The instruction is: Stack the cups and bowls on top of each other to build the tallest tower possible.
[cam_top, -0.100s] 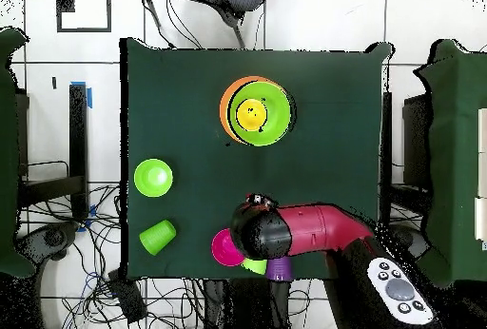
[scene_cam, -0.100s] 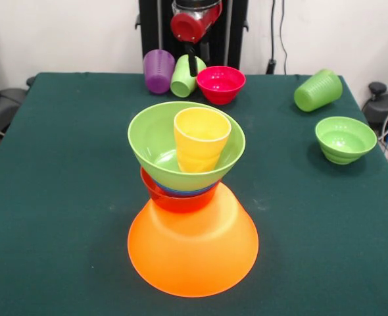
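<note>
The tower (scene_cam, -0.100s: 193, 250) stands mid-table: a huge orange bowl turned upside down, a red-orange bowl (scene_cam, -0.100s: 174, 199) and a blue rim on it, then a large light green bowl (scene_cam, -0.100s: 156, 141) holding an upright yellow cup (scene_cam, -0.100s: 201, 139). At the far edge are a purple cup (scene_cam, -0.100s: 158, 70), a light green cup (scene_cam, -0.100s: 183, 80) lying tilted, and a pink bowl (scene_cam, -0.100s: 220, 83). My gripper (scene_cam, -0.100s: 192, 64) hangs high in front of the light green cup, between the purple cup and the pink bowl. From overhead the arm (cam_top, -0.100s: 304, 230) covers that group.
A second light green cup (scene_cam, -0.100s: 317, 89) lies on its side at the right rear. A small green bowl (scene_cam, -0.100s: 344, 138) stands upright in front of it. Overhead they show as the cup (cam_top, -0.100s: 158, 236) and the bowl (cam_top, -0.100s: 153, 177), left of the arm.
</note>
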You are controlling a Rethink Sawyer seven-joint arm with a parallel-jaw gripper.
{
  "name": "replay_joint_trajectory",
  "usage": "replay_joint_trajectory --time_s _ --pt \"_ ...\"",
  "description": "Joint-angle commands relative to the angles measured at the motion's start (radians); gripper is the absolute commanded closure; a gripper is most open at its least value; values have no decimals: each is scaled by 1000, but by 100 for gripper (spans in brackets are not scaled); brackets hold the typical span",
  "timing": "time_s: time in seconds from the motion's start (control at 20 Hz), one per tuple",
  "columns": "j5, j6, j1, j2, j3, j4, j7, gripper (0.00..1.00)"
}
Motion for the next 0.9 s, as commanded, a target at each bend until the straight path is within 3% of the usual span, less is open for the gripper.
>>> replay_joint_trajectory --time_s 0.05,0.2,0.5,0.9 --pt "-32 -89 1 98 -25 -22 178 0" --pt "-12 -102 -20 103 -5 -8 176 0" --pt "-24 -92 -20 202 -11 -42 156 0" --pt "-39 -112 -47 265 -6 -63 134 0"
